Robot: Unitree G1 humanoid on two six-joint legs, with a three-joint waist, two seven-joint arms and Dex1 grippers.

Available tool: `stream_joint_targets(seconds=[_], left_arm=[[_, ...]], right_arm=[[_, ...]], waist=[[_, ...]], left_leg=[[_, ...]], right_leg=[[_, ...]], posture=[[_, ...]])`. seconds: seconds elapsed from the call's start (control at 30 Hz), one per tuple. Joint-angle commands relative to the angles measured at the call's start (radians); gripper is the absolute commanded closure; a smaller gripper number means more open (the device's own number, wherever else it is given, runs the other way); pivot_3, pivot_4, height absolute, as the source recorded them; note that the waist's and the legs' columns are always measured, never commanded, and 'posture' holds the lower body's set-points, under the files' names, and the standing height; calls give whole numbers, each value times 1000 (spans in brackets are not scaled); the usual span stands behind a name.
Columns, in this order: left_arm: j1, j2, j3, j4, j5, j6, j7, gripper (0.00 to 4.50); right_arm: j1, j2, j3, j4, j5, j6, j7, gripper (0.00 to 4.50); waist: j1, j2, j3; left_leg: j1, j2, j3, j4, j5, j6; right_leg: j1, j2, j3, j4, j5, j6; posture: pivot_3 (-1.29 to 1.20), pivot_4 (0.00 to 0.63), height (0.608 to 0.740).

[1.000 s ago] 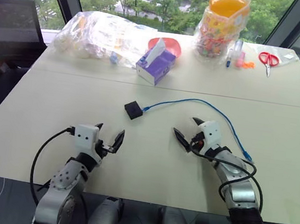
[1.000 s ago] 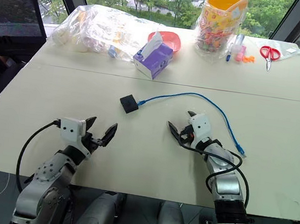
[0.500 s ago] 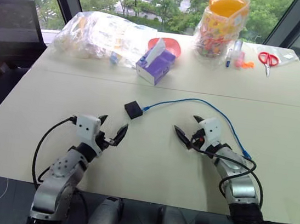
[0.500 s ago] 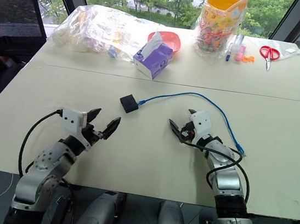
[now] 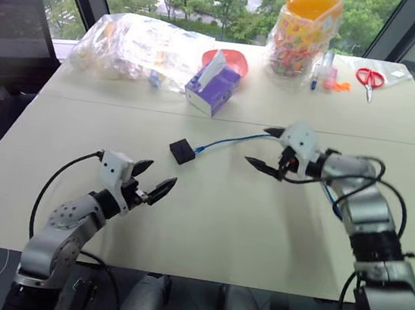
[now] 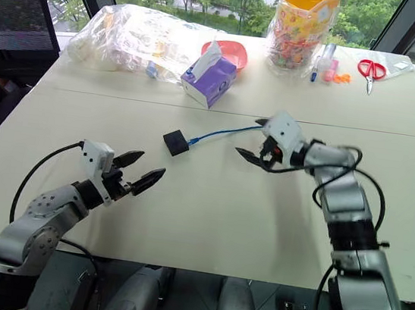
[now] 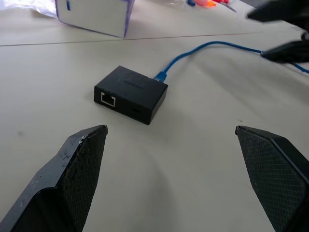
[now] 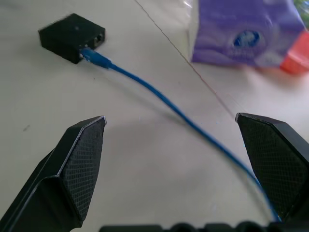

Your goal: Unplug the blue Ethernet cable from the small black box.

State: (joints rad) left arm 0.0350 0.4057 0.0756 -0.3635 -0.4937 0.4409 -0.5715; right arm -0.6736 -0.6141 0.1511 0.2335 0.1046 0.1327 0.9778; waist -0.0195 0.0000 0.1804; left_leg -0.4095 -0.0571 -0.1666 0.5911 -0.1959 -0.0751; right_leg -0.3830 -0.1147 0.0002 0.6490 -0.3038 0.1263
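From the head camera, the right gripper (image 5: 271,150) has risen off the pale tabletop (image 5: 206,224) and swung in over the thin bright-blue Ethernet cable (image 5: 229,139), where a second ago it sat low beside the cable's far loop. That puts it in line for a grasp near the plug, though the cable is still seated in the small matte black box (image 5: 182,151) at mid-table. Its fingers stand wide and hold nothing. The left gripper (image 5: 153,181) has turned toward the box, also spread wide and empty, well short of it.

In the left wrist view, the box (image 7: 131,94) lies between and beyond the two parted fingertips (image 7: 89,145), an empty port facing the camera and the cable (image 7: 193,53) leaving its far side.

In the right wrist view, the cable (image 8: 159,99) runs between the parted fingertips (image 8: 87,145) to the box (image 8: 72,36), untouched. A purple tissue box (image 8: 241,31) stands behind.
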Motion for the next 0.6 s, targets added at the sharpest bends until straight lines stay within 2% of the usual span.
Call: stream_joint_targets(seconds=[0.03,0.1,0.3,0.47,0.6], left_arm=[[-38,26,55,-1,-20,-1,-4,70],[-77,27,73,13,-19,8,17,70],[-94,47,98,27,1,-5,23,70],[-41,29,122,-18,5,-11,66,70],[-15,11,136,-49,12,-23,105,70]], right_arm=[[-186,32,79,123,-46,-111,128,0],[-324,72,147,260,-103,-222,200,0],[-555,193,250,573,-213,-441,286,0],[-726,304,338,864,-343,-550,316,0],[-824,396,362,1007,-412,-544,311,0]], waist=[[0,0,0],[-2,1,4],[-1,1,4],[-7,0,4],[-22,1,4]], left_leg=[[0,0,0,-1,0,0],[0,0,0,0,0,0],[0,0,-1,-1,1,-2],[-1,0,0,-7,4,-6],[-1,0,-1,-12,6,-10]], right_leg=[[0,0,0,0,0,0],[-1,0,0,1,0,0],[-2,1,0,1,3,3],[-6,1,2,2,3,3],[-10,1,2,5,3,3]], posture=[[0,150,740],[0,150,740],[0,150,740],[0,150,740],[0,150,740]])
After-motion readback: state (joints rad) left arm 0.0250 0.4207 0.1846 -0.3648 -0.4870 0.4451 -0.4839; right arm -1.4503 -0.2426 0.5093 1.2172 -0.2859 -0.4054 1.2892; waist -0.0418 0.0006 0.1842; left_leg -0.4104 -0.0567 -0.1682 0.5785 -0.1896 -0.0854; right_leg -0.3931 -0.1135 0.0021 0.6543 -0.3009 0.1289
